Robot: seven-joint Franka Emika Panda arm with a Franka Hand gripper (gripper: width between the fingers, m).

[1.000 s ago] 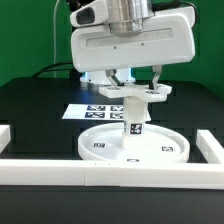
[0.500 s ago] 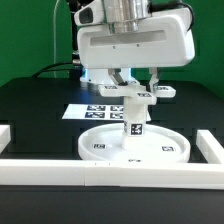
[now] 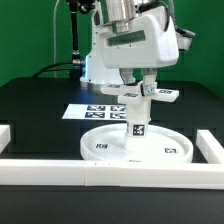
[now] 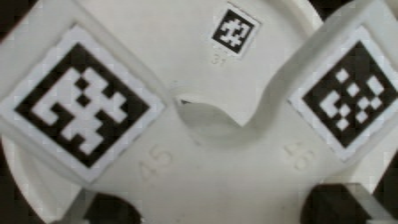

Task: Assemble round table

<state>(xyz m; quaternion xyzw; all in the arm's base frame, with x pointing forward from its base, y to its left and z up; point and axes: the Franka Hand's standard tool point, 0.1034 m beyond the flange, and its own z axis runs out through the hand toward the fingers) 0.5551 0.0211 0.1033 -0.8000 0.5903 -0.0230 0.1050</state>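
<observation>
The white robot arm's two-finger gripper (image 3: 140, 80) hangs over the table centre, wrist rotated, fingers closed on the white plastic cross-shaped foot (image 3: 144, 93). The foot sits atop the short white cylindrical leg (image 3: 138, 118), which stands upright in the hub of the large white rimmed disc (image 3: 135, 146). The wrist view shows the foot's tagged arms (image 4: 86, 100) close up. The disc lies on a black tabletop (image 3: 35, 110), between white border rails (image 3: 60, 171), the marker board (image 3: 95, 110) just behind it. The backdrop is green.
</observation>
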